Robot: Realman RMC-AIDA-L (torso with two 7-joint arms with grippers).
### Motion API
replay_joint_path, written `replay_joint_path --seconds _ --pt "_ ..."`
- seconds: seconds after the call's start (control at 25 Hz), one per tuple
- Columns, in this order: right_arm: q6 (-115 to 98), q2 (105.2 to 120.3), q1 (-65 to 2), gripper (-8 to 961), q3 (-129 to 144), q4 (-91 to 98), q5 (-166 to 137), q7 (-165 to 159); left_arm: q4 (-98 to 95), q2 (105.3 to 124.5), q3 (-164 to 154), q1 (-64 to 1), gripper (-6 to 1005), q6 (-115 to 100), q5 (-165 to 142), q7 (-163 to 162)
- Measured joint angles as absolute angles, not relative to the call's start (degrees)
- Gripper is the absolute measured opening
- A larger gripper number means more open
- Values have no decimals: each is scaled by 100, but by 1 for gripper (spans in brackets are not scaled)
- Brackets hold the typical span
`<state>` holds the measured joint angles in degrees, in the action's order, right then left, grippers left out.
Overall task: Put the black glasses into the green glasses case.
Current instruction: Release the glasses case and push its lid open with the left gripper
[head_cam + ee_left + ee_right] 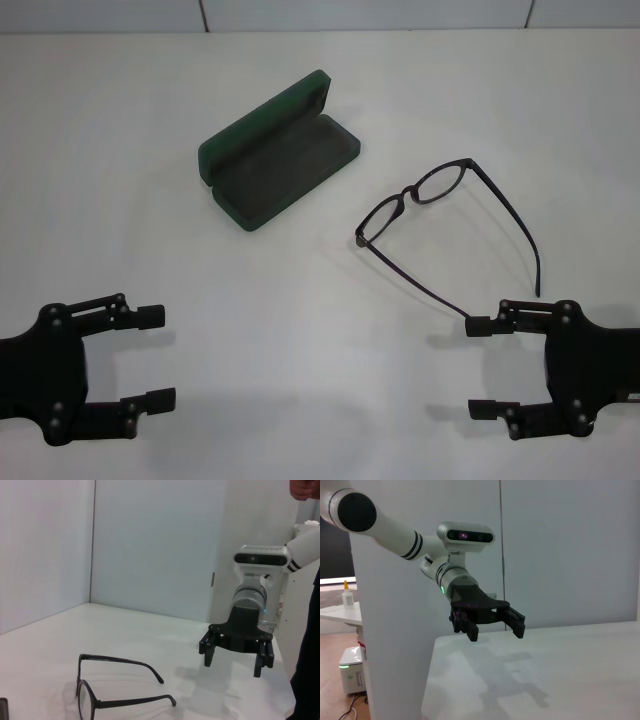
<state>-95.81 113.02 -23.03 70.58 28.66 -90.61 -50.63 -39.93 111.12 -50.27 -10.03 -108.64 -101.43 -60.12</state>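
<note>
While both arms hover at the near edge of the white table [320, 380], nothing is yet grasped.

Item, right gripper [483, 367]: fingers spread apart and empty, hanging some way above the table surface. Nearest to it is the tip of one temple arm of the black glasses [440, 215], which ends below its upper finger; the two do not touch.

Item, black glasses: unfolded, both temple arms extended toward the right gripper, lens front turned away toward the case.

Item, green glasses case [275, 155]: lid up, grey lining exposed, well ahead of the right gripper and to its left, beyond the glasses; ahead of the left gripper and to its right.

Item, left gripper [150, 358]: fingers likewise spread and empty, well apart from both objects.

Handling note: the step in hand appears to be the reach for the glasses. The frame looks thin and springy, so a grip across the bridge or a lens rim would likely hold steadier than one on a temple tip, which could pivot or slide.

Clearance: bare table lies between glasses and case, giving an unobstructed carry path; the raised lid stands on the case's far side, leaving the near approach free.
</note>
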Motion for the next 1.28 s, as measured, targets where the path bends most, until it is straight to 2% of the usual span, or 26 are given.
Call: replay_joint_path --seconds 1.04,1.28 --pt "-9585 11321 -2303 752 7057 2865 -9061 -5062 -3990 11137 -5027 -1046 806 -10852 -10130 -6203" --pt "-9596 11321 -2303 752 7057 2881 -9061 -5142 -3990 11216 -4571 -1244 805 -10845 -10085 -7273"
